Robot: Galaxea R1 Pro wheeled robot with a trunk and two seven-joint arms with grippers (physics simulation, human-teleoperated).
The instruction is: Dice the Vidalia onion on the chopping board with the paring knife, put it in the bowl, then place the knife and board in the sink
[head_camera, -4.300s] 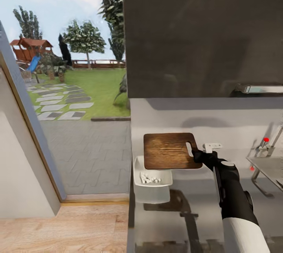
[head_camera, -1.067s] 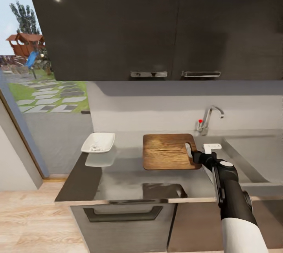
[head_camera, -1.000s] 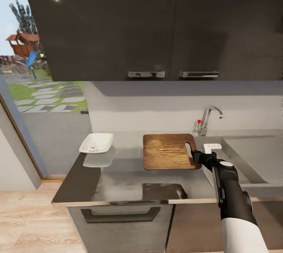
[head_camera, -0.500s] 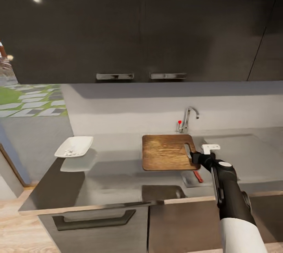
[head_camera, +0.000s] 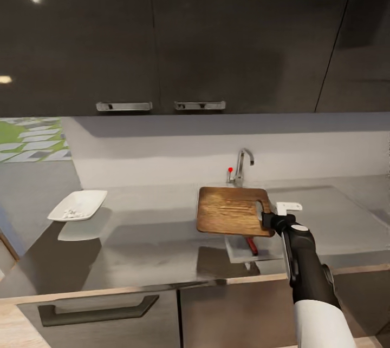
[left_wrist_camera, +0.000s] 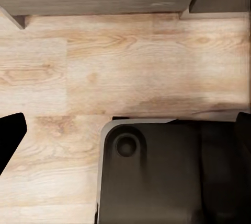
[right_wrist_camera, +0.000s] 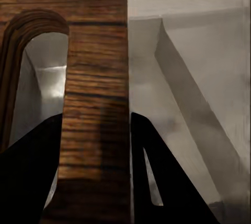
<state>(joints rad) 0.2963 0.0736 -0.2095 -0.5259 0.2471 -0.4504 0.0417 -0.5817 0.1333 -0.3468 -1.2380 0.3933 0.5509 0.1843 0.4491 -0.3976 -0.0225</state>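
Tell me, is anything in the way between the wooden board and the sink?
Nothing visible blocks it. The right gripper holds the chopping board in the air over the sink. Only the paring knife lies in the basin, under the board.

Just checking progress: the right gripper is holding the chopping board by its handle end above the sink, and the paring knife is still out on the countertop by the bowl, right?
Not quite. The right gripper does hold the chopping board over the sink, but the head view shows the paring knife already down in the sink, far from the bowl.
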